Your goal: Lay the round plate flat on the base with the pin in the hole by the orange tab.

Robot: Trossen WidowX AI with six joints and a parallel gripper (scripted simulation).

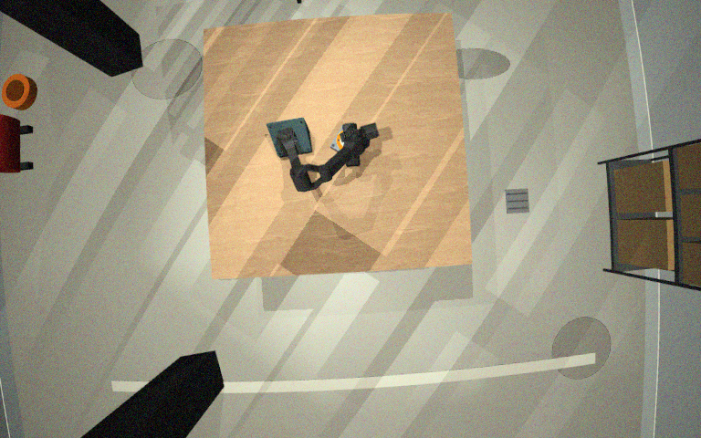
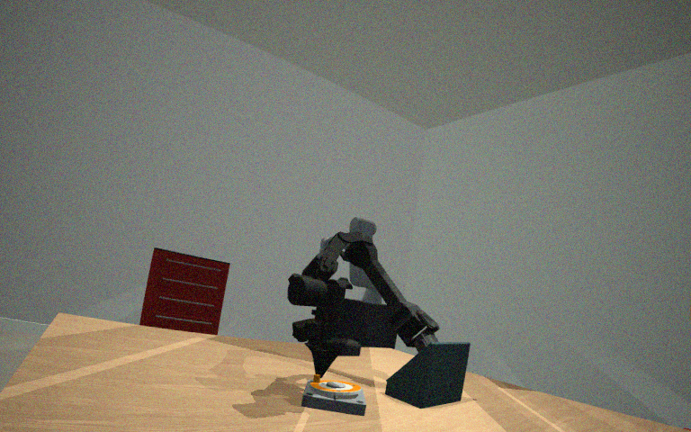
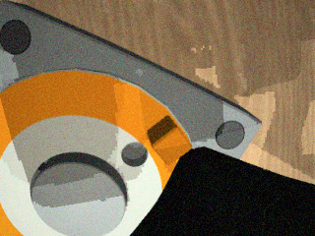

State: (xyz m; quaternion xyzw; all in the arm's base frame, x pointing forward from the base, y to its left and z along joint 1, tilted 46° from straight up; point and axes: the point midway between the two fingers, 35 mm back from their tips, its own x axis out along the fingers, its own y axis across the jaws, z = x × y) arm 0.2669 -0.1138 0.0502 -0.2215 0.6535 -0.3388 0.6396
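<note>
The round plate (image 1: 340,140) (image 2: 356,387) (image 3: 64,95), an orange ring around a white middle, sits around the round post (image 2: 335,384) (image 3: 79,202) on the grey base (image 1: 334,147) (image 2: 333,405) (image 3: 197,110). Its orange tab (image 2: 316,378) (image 3: 173,147) stands up at the rim. The hole (image 3: 134,154) beside the tab looks grey inside; I cannot tell whether that is the pin. Any small tilt of the plate is too slight to judge. My gripper (image 2: 319,375) (image 3: 195,159) is shut and empty, its tip down right beside the tab; contact is not certain.
The base has dark round corner holes and lies on the wooden table (image 1: 402,222) (image 2: 127,376). The arm's dark teal wedge mount (image 1: 304,134) (image 2: 438,376) stands close to the base. The arm arches over from it and hides much of the base from above.
</note>
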